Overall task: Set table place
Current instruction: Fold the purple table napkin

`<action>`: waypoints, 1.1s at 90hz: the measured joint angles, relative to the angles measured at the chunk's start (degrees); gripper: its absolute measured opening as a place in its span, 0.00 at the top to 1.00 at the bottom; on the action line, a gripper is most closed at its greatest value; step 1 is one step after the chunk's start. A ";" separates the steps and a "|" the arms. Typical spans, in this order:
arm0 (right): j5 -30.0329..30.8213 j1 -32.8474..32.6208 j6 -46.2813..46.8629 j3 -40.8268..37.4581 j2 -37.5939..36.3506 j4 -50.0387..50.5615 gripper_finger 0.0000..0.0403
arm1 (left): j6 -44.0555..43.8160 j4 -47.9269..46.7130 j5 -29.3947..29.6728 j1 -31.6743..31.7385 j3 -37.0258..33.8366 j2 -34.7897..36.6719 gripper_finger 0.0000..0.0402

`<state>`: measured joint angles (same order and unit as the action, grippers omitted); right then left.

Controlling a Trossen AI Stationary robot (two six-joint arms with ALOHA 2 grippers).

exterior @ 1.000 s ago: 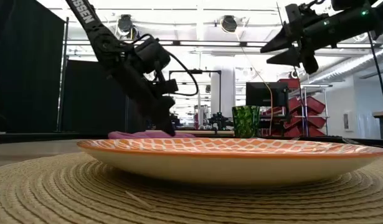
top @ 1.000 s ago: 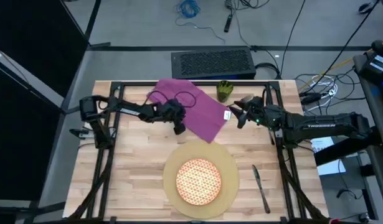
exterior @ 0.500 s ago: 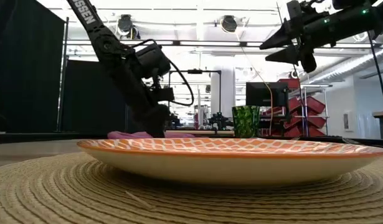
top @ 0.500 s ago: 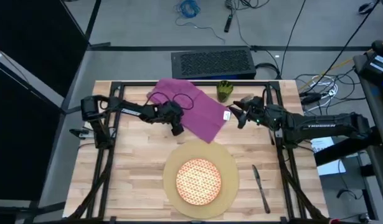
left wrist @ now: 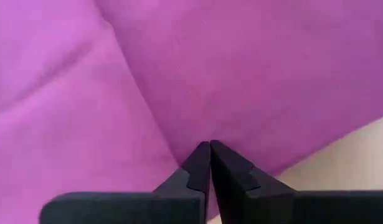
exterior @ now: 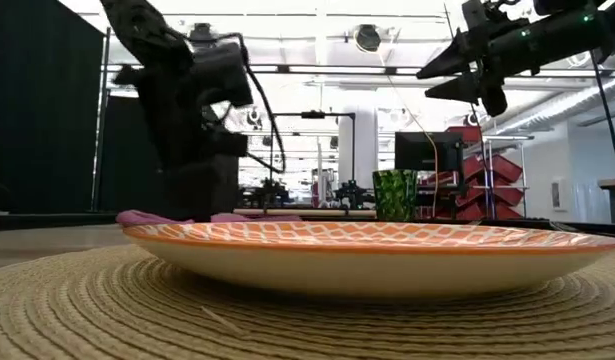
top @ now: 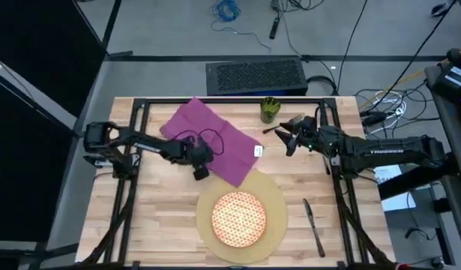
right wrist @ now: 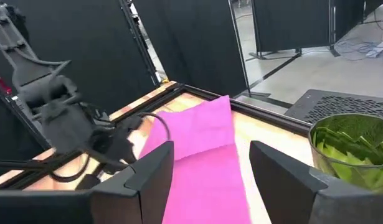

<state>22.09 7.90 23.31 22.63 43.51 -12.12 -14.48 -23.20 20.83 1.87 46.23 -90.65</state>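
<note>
The left tool [top: 201, 172] is pinching the purple napkin [top: 210, 140] at center left of the counter [top: 159, 214]; its wrist view is showing the fingers [left wrist: 197, 165] squeezed together. At center right, the right tool [top: 277, 135] is hanging wide open, holding nothing, beside the green cup [top: 270, 110].
</note>
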 joint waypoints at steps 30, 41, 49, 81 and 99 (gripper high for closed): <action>-0.15 0.00 -0.04 0.00 0.00 -0.08 0.51 | 6.65 8.51 -13.03 -4.14 0.38 12.19 1.00; -1.45 0.00 -0.04 0.00 0.00 -0.06 0.51 | 11.79 8.59 -14.81 -6.41 0.14 9.86 0.98; -1.51 -0.02 -0.04 0.00 0.00 -0.08 0.51 | 13.76 8.85 -13.63 -6.99 0.15 7.80 0.94; -2.97 -0.01 -0.08 0.00 0.00 0.18 0.51 | 18.45 9.18 -8.44 -6.99 0.16 -1.12 0.73; -2.94 0.01 -0.44 0.00 0.00 0.18 0.51 | 19.87 9.22 -7.61 -6.86 0.18 -1.12 0.72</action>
<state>19.15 7.91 22.87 22.63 43.51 -11.94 5.39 -13.98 13.22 -4.99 46.41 -91.77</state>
